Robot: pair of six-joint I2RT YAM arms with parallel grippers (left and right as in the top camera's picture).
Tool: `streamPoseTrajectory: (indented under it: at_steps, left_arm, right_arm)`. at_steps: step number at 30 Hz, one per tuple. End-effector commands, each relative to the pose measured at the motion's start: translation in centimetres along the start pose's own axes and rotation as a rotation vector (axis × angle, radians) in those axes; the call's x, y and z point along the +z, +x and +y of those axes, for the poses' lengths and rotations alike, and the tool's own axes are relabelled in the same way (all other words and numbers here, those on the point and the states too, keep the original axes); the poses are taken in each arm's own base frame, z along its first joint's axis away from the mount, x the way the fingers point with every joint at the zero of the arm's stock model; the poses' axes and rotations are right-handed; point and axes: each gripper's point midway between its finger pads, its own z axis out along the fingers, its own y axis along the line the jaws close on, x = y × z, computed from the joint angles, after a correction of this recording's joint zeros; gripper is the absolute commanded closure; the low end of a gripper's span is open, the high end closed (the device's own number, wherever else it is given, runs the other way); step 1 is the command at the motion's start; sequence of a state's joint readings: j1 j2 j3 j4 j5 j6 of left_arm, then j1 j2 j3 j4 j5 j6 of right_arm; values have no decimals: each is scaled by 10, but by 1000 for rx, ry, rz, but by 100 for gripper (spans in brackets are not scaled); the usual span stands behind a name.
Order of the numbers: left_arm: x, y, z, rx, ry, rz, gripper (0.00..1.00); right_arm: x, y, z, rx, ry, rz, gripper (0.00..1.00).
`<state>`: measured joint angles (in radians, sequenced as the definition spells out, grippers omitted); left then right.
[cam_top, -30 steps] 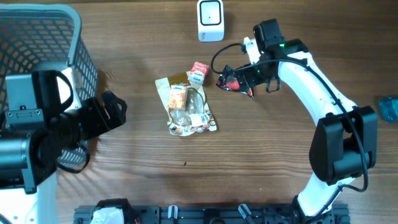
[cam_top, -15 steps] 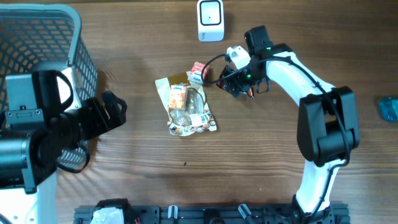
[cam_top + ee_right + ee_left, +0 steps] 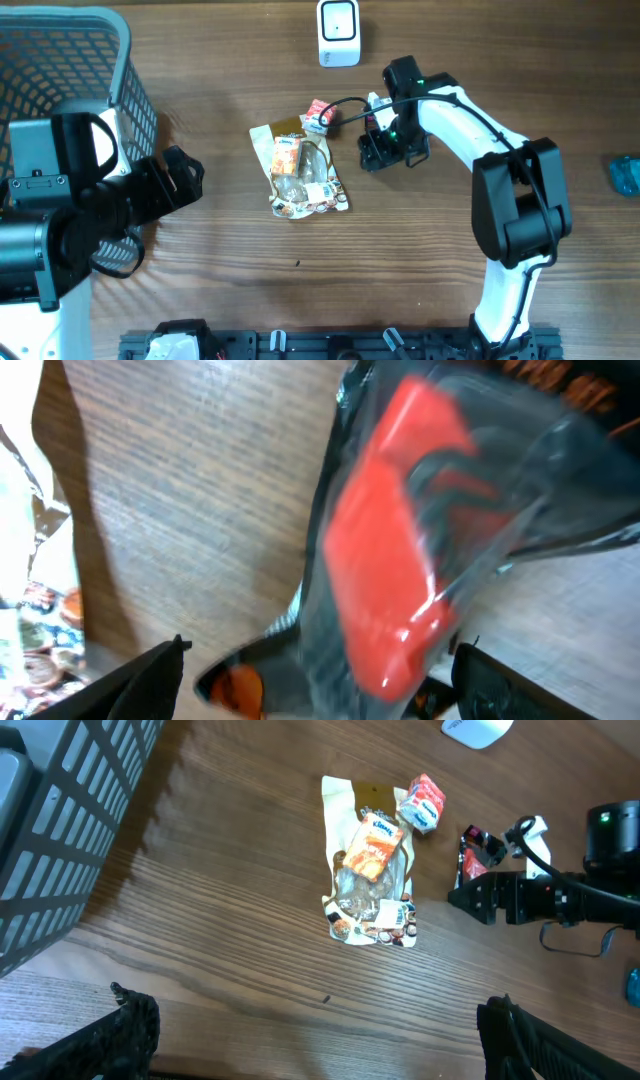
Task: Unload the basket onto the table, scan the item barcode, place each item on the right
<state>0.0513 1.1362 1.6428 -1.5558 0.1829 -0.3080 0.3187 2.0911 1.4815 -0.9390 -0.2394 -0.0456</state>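
Bright, even light; the basket (image 3: 130, 80) casts a soft shadow just beside it. The wrist view's red packet (image 3: 390, 550) is blurred.

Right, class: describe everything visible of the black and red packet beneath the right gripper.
The packet is glossy, crinkled black film with a large red block and orange lettering at one edge. It lies on the wooden table, apart from the snack bag, between the open jaws of the right gripper.

Dark wood-grain table (image 3: 200, 285)
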Motion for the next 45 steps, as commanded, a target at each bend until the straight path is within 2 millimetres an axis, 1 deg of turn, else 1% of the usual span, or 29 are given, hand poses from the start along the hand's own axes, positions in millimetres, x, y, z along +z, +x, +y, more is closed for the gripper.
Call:
streamPoseTrajectory:
  at_steps: [1,4,7,8,10,12,14,16,21,23,26,29,31,33,35,36,37,40,42,44,45]
  left_arm:
    - [-1,-2,-2,19,3,-8,0]
    - [-1,-2,-2,19,3,-8,0]
    - [-1,-2,-2,18,3,-8,0]
    - [-1,-2,-2,19,3,-8,0]
    - [-1,-2,-2,19,3,-8,0]
    - [-1,-2,-2,19,3,-8,0]
    - [-1,-2,-2,19,3,-8,0]
    - [-1,-2,-2,19,3,-8,0]
    - [-1,-2,-2,19,3,-8,0]
    - [-1,-2,-2,19,3,-8,0]
    - [-1,-2,-2,19,3,-8,0]
    - [-1,-2,-2,19,3,-8,0]
    - [-1,-2,-2,19,3,-8,0]
    - [-1,-2,-2,19,3,-8,0]
    - [-1,-2,-2,19,3,-8,0]
    - [-1,-2,-2,19,4,-7,0]
    - [-1,-2,-2,18,3,-8,0]
    - [-1,-2,-2,19,3,-8,0]
    - [-1,-2,-2,19,3,-8,0]
    - [-1,-2,-2,19,4,-7,0]
    - [-1,-2,-2,19,3,-8,0]
  right_arm:
    - [3,9,10,152,-32,41,17]
    - [-4,15,12,209,-30,58,19]
    - [-17,18,17,206,-30,50,19]
    - [-26,18,19,201,-31,31,18]
    - [-42,15,22,191,-33,-10,14]
    - [-61,8,23,174,-19,-77,6]
    - [-74,2,23,151,-2,-133,2]
    - [-78,-3,24,102,-1,-160,0]
    - [-79,-9,24,-34,10,-185,0]
    - [-81,-18,18,-50,45,-220,0]
    - [-82,-28,18,-106,57,-257,0]
    - [-79,-32,15,-167,78,-263,0]
    - [-75,-33,12,-182,90,-258,0]
    - [-67,-34,5,-172,116,-241,0]
    - [-50,-32,-7,-160,157,-195,2]
    - [-42,-30,-8,-149,152,-174,2]
    - [-35,-27,-10,-95,148,-155,1]
    - [-24,-23,-14,58,145,-132,0]
    - [-28,-24,-29,230,222,-157,0]
    - [-34,-23,-35,309,253,-168,0]
    - [-37,-23,-34,330,252,-171,0]
